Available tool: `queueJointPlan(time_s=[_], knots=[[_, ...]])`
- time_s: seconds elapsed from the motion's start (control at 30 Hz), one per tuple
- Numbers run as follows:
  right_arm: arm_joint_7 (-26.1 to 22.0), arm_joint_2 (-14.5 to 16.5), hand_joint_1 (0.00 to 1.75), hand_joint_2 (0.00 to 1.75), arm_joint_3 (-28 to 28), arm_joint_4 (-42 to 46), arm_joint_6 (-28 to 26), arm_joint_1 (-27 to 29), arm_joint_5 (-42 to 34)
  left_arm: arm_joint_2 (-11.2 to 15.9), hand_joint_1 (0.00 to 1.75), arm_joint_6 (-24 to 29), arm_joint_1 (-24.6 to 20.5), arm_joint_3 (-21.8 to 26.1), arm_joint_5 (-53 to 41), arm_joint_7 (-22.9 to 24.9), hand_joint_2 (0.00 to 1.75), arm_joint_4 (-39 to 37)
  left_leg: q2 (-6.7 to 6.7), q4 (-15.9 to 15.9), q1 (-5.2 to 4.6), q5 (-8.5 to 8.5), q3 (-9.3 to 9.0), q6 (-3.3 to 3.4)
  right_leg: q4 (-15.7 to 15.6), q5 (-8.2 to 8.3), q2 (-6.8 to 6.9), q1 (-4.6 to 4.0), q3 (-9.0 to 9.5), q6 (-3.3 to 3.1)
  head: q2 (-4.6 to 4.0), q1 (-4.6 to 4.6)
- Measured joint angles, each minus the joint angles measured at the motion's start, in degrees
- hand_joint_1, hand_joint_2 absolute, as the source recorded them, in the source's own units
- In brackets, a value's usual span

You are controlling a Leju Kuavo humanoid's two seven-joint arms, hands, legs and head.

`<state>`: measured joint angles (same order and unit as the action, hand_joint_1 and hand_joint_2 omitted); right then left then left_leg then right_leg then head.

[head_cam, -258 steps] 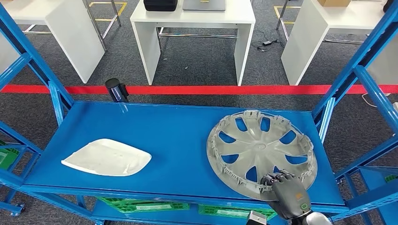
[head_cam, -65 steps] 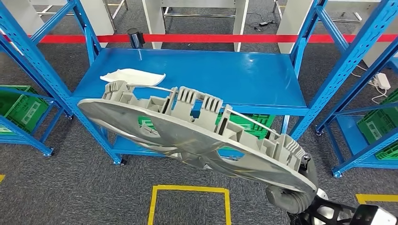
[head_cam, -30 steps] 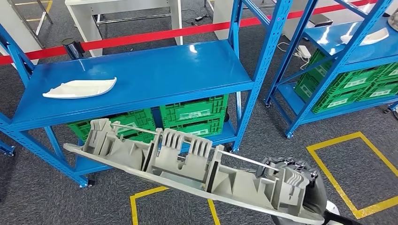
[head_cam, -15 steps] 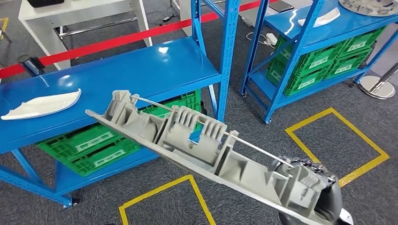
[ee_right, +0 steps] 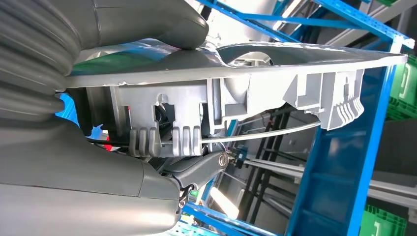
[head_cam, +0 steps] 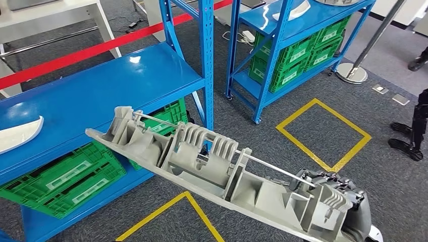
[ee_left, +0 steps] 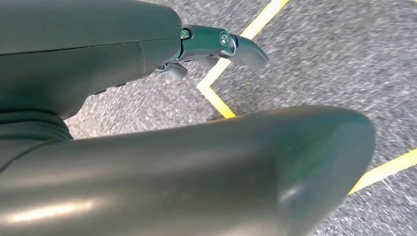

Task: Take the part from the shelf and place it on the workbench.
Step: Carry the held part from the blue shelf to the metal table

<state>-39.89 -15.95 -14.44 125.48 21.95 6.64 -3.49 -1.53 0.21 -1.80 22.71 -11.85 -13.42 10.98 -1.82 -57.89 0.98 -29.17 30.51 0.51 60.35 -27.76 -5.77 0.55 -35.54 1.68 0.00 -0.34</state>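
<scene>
The part is a large grey hubcap (head_cam: 202, 161), seen edge-on with its ribbed back and wire ring facing up. It is tilted and stretches from the picture's middle left down to the lower right, above the floor. My right hand (head_cam: 348, 212) grips its rim at the lower right. In the right wrist view the thumb (ee_right: 147, 19) lies on the hubcap's (ee_right: 275, 83) face and the dark fingers (ee_right: 196, 169) curl under the rim. My left hand (ee_left: 147, 147) hangs over grey carpet with its fingers apart and holds nothing.
The blue shelf (head_cam: 101, 85) is at the left, with a white part (head_cam: 17, 133) on it and green crates (head_cam: 60, 176) below. A second blue rack (head_cam: 282, 55) with green crates stands behind. Yellow floor squares (head_cam: 323, 133), a post base (head_cam: 352, 73) and dark feet (head_cam: 411, 136) lie to the right.
The whole view has swung right: the shelf has slid to the left and the second rack and yellow square have come in. The hubcap stays in my right hand.
</scene>
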Motion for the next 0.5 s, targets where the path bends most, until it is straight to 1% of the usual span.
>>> queueJointPlan(time_s=[0.03,0.07,0.1,0.13,0.17,0.2,0.23,0.27,0.3,0.33,0.37,0.4,0.43,0.47,0.5], knots=[[-0.01,-0.29,1.75,1.75,0.03,0.19,0.2,-0.08,-0.38,-0.06,0.0,-0.03,-0.05,0.0,0.0,-0.03,0.0,0.01,0.8,0.12,0.02,0.05,-0.02,0.3,2.82,-1.55,1.88,-0.06,-1.39,0.19,0.0,0.26],[-0.01,-0.46,1.75,1.75,0.05,0.29,0.52,-0.18,-0.67,-0.06,0.0,-0.03,-0.04,0.0,0.0,-0.04,0.0,0.01,1.59,0.14,-0.07,0.02,-0.01,0.5,6.61,-3.45,3.63,-0.14,-3.3,0.4,0.0,0.53],[-0.02,-0.58,1.75,1.75,0.06,0.33,0.84,-0.24,-0.84,-0.08,0.0,-0.03,0.0,0.0,0.0,-0.05,0.0,0.0,2.47,0.13,-0.16,-0.04,0.01,0.62,10.49,-5.08,4.57,-0.05,-5.25,0.59,0.0,0.67],[-0.02,-0.63,1.75,1.75,0.07,0.33,1.12,-0.24,-0.89,-0.11,0.0,0.01,0.02,0.0,-0.01,-0.06,0.0,-0.01,3.32,0.12,-0.22,-0.11,0.01,0.66,13.22,-5.89,5.02,0.04,-6.6,0.71,0.0,0.72],[-0.01,-0.64,1.75,1.75,0.08,0.33,1.32,-0.22,-0.83,-0.14,0.0,0.05,0.01,0.0,-0.01,-0.08,0.0,-0.01,4.13,0.11,-0.25,-0.17,0.0,0.64,13.99,-5.68,5.26,0.11,-6.94,0.76,0.0,0.77],[0.01,-0.63,1.75,1.75,0.09,0.33,1.42,-0.21,-0.71,-0.2,0.0,0.11,-0.04,0.0,-0.03,-0.09,0.0,-0.01,4.87,0.1,-0.26,-0.25,-0.07,0.57,12.37,-4.44,5.52,0.15,-6.01,0.73,0.0,0.82],[0.01,-0.63,1.75,1.75,0.09,0.38,1.45,-0.21,-0.52,-0.26,0.0,0.17,-0.09,0.0,-0.08,-0.1,0.0,-0.01,5.57,0.09,-0.26,-0.36,-0.2,0.46,8.76,-2.62,6.07,0.14,-3.95,0.6,0.0,0.86],[0.01,-0.62,1.75,1.75,0.09,0.48,1.49,-0.22,-0.31,-0.32,0.0,0.21,-0.12,0.0,-0.13,-0.1,0.0,0.0,6.2,0.07,-0.32,-0.5,-0.35,0.3,4.45,-1.12,7.23,-0.01,-1.58,0.32,0.0,0.91],[0.0,-0.61,1.75,1.75,0.08,0.6,1.51,-0.22,-0.13,-0.36,0.0,0.22,-0.15,0.0,-0.23,-0.1,0.0,0.01,6.76,0.02,-0.45,-0.68,-0.51,0.03,0.87,0.01,8.17,-0.19,0.39,-0.03,0.0,0.91],[-0.02,-0.61,1.75,1.75,0.05,0.72,1.49,-0.21,-0.02,-0.38,0.0,0.23,-0.16,0.0,-0.36,-0.08,0.0,0.01,7.25,-0.01,-0.57,-0.84,-0.64,-0.27,-1.39,0.52,8.85,-0.39,1.6,-0.38,0.0,0.9],[-0.03,-0.61,1.75,1.75,0.03,0.8,1.45,-0.15,-0.07,-0.38,0.0,0.24,-0.17,0.0,-0.48,-0.04,0.0,0.01,7.7,0.01,-0.68,-0.96,-0.78,-0.59,-2.23,0.52,9.05,-0.6,1.95,-0.73,0.0,0.87],[-0.03,-0.62,1.75,1.75,0.01,0.82,1.38,-0.04,-0.27,-0.39,0.0,0.25,-0.21,0.0,-0.58,0.01,0.0,0.02,8.18,0.11,-0.74,-1.03,-0.95,-0.93,-2.23,0.61,8.43,-0.7,1.85,-1.0,0.0,0.84],[-0.02,-0.63,1.75,1.75,0.0,0.83,1.33,0.06,-0.56,-0.38,0.0,0.25,-0.24,0.0,-0.65,0.05,0.0,0.06,8.5,0.18,-0.7,-1.14,-1.05,-1.26,-2.38,0.73,7.82,-0.56,1.84,-1.33,0.0,0.84],[-0.01,-0.66,1.75,1.75,-0.01,0.83,1.32,0.11,-0.93,-0.38,0.0,0.25,-0.26,0.0,-0.67,0.07,0.0,0.08,7.99,-0.14,-0.62,-1.51,-1.05,-1.57,-2.59,0.88,7.25,-0.4,1.89,-1.65,0.0,0.79],[0.0,-0.69,1.75,1.75,-0.01,0.82,1.38,0.06,-1.33,-0.4,0.0,0.25,-0.26,0.0,-0.69,0.07,0.0,0.1,6.88,-1.34,-0.5,-2.41,-0.61,-1.82,-2.82,1.05,6.72,-0.21,1.95,-2.0,0.0,0.69]])
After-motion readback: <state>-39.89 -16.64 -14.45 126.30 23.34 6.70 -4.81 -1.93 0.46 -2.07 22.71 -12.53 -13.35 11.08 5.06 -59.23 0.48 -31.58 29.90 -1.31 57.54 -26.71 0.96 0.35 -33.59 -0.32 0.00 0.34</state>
